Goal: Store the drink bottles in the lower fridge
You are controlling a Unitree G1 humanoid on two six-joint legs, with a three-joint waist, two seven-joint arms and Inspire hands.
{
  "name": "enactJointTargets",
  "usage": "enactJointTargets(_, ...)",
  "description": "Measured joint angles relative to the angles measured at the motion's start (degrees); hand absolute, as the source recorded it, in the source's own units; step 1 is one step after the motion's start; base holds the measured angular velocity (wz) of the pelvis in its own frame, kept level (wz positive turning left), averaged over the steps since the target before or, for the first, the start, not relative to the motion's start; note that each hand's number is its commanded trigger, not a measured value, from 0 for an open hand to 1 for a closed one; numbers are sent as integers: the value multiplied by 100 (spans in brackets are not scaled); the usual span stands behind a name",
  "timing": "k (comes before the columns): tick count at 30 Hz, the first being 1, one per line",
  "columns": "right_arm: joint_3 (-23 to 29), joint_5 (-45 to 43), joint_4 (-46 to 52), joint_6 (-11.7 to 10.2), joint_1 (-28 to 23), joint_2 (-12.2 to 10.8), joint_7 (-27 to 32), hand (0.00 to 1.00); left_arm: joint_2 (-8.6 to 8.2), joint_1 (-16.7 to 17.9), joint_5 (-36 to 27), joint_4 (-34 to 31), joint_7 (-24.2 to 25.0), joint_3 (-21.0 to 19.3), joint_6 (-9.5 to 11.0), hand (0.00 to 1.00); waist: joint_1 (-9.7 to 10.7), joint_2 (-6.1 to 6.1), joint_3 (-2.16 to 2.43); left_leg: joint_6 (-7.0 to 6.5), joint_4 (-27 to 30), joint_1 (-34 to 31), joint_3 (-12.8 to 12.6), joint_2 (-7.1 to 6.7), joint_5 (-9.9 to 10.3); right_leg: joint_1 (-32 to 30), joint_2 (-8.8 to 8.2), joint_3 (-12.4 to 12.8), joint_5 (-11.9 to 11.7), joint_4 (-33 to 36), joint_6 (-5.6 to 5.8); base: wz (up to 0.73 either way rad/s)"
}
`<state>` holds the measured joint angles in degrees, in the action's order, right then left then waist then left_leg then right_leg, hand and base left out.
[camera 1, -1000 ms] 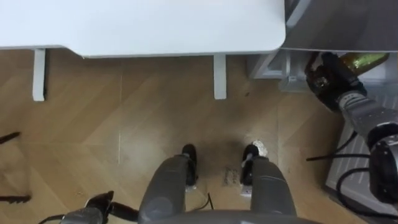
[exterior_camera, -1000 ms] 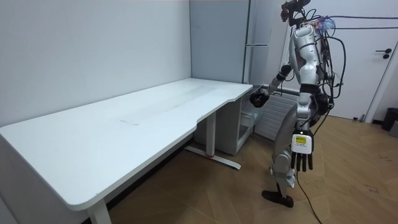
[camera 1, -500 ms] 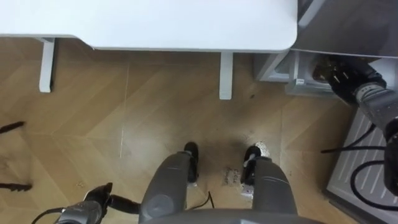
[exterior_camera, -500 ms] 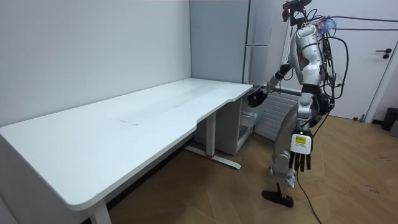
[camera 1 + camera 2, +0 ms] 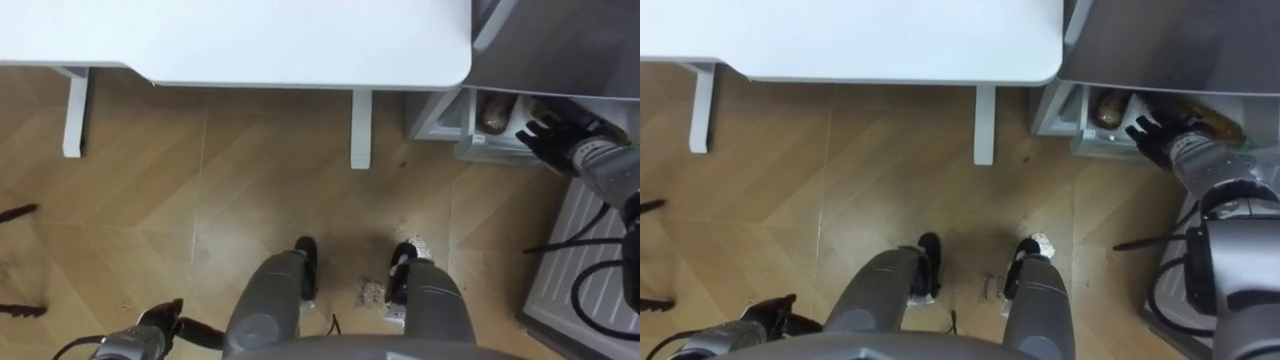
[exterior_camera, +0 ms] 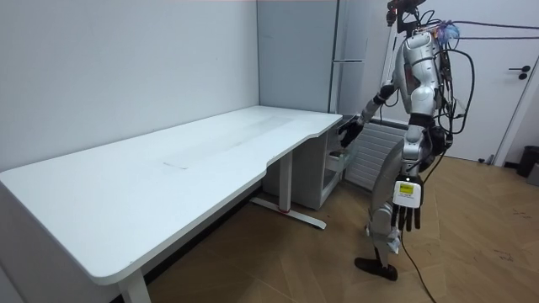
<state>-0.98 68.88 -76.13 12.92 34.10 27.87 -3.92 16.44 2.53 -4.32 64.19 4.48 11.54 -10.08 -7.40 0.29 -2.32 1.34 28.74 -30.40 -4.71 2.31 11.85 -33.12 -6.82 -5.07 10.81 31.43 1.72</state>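
A brownish drink bottle (image 5: 491,110) lies on its side in the low compartment (image 5: 466,150) of the grey fridge (image 6: 295,50), past the table's right end. My right hand (image 5: 548,136) hovers just right of it, open with fingers spread, holding nothing. In the right eye view, a golden piece (image 5: 1220,128) shows in the compartment to the right of that hand (image 5: 1158,134); I cannot tell whether it belongs to the same bottle. My left hand (image 6: 408,217) hangs by my side, open, and appears dark at the lower left (image 5: 150,335).
I stand on wood flooring at the corner of a long white table (image 5: 250,40), its leg (image 5: 361,130) just ahead. A white ribbed panel (image 5: 590,265) lies at my right. A door (image 6: 522,84) is at the room view's right.
My right hand opened and let go of the bottle, which now lies in the low compartment. The hand has drawn back a little toward the right.
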Motion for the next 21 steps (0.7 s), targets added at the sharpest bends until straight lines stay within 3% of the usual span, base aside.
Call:
enactJointTargets(8, 17, -33, -5, 12, -361, -6, -250, 0, -1, 53, -7, -70, 14, -16, 21, 0, 29, 5, 21, -21, -249, 415, 10, 5, -13, 503, 49, -43, -112, -427, 63, 0)
enactJointTargets(10, 17, -178, 47, -18, -479, -13, -286, 0, -2, 54, -8, -70, 8, -67, 54, 0, 58, -18, 50, -26, -335, 517, 11, 6, -16, 613, 58, -57, -135, -543, 71, 0)
enactJointTargets(12, 17, -376, 375, -189, -920, -148, -307, 0, 0, 114, -4, -71, -13, -190, 84, 0, 104, -61, 118, -25, -546, 843, -1, 26, -16, 955, 103, -68, -164, -798, 83, -2)
enactJointTargets(15, 15, -384, 691, -245, -1471, -358, -311, 0, -5, 173, -73, -75, -33, -239, 114, 0, 250, -91, 217, -22, -784, 1258, 12, 33, -15, 1436, 124, -150, -189, -1113, 107, 2)
enactJointTargets(18, 17, -411, 1142, -417, -2136, -660, -255, 0, -33, 241, -97, -120, -119, -241, 248, 0, 308, -121, 249, -15, -1046, 1684, 5, 39, -10, 1897, 165, -160, -232, -1452, 134, 1)
enactJointTargets(21, 11, -405, 1184, -445, -2656, -939, -249, 0, -126, 348, -297, -126, -261, -262, 382, 0, 408, -142, 265, -8, -1231, 1999, -14, 39, -4, 2203, 182, -159, -245, -1623, 147, 0)
